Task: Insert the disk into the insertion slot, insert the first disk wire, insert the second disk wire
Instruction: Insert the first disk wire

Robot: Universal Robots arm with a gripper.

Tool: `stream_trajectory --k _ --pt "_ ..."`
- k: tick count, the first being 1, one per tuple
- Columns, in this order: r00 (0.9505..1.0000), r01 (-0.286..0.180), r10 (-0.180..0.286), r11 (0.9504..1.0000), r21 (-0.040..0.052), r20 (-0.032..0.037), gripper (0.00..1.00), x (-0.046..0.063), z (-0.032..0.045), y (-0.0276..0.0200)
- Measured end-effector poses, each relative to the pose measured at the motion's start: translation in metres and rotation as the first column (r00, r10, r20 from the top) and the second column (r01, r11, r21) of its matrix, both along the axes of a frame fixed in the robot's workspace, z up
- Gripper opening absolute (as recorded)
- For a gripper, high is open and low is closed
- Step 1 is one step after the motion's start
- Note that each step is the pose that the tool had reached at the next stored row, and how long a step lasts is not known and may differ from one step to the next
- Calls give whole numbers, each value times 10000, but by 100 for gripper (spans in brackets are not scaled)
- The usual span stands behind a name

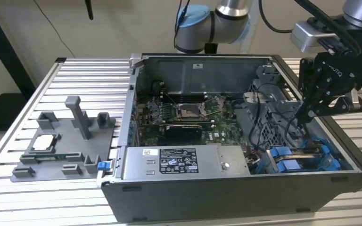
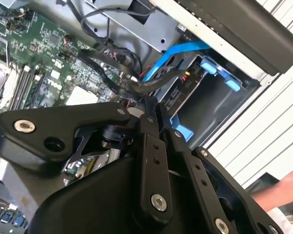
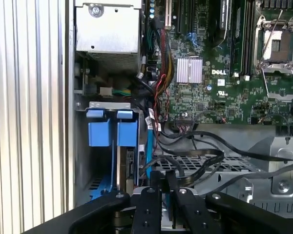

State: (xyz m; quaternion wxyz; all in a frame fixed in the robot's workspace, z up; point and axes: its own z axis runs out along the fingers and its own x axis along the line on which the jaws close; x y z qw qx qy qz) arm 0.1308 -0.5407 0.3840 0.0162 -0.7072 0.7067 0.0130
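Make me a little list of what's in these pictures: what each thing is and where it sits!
Place: open computer case on a slatted metal table
Gripper: gripper inside the case beside the insertion slot, shut on a black wire
Slot: dark metal bay with blue tabs
Also inside: power-supply box, processor socket
Outside: grey parts holder on the table, to the exterior view's left of the case

Your gripper (image 2: 150, 106) seems pinched shut on a black wire (image 2: 136, 87), near the blue-railed insertion slot (image 2: 207, 105).
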Motion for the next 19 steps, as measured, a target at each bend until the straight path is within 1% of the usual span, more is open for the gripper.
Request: stream_trajectory --k 3,10,19 --pt "10000 0 0 10000 1 0 0 -33 -7 -15" --pt "10000 -1 1 10000 -1 0 0 -78 -50 -48" --pt "10000 -1 1 10000 0 0 0 -79 -61 -50"
